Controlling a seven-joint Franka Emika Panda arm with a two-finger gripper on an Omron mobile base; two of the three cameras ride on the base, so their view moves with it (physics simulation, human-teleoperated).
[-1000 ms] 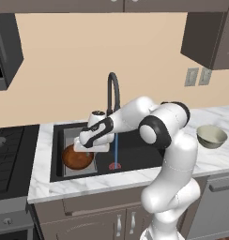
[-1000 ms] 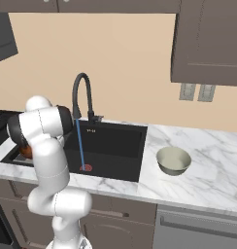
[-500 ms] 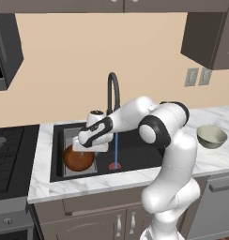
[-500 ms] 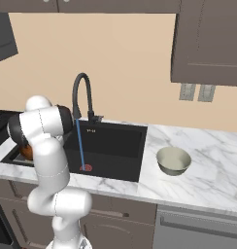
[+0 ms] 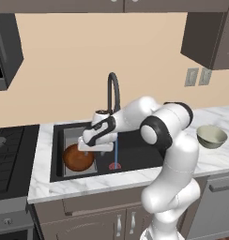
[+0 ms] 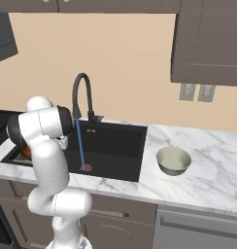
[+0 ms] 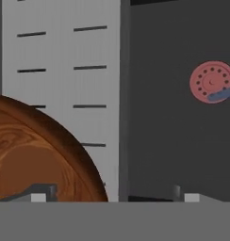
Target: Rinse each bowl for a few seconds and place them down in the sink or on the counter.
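The reddish-brown wood-like bowl (image 5: 78, 158) (image 7: 32, 155) lies on the grey ribbed tray (image 7: 65, 70) at the left end of the black sink (image 5: 135, 140). My gripper (image 5: 92, 151) (image 7: 112, 197) hovers just over the bowl's right rim and is open. One fingertip (image 7: 39, 195) is above the bowl's inside and the other is above the dark sink floor. The pale cream bowl (image 5: 211, 136) (image 6: 173, 160) stands upright on the marble counter (image 6: 212, 170) to the right of the sink. In the right base view my arm hides most of the brown bowl (image 6: 25, 151).
Water (image 5: 115, 152) (image 6: 81, 146) runs from the black gooseneck faucet (image 5: 114, 91) (image 6: 81, 92) down onto the red drain (image 5: 114, 166) (image 7: 212, 81). A black stovetop (image 5: 8, 154) lies left of the sink. Wall cabinets hang overhead.
My gripper's fingers have spread apart and let go of the brown bowl's rim. The bowl stays on the tray, and the arm has barely moved.
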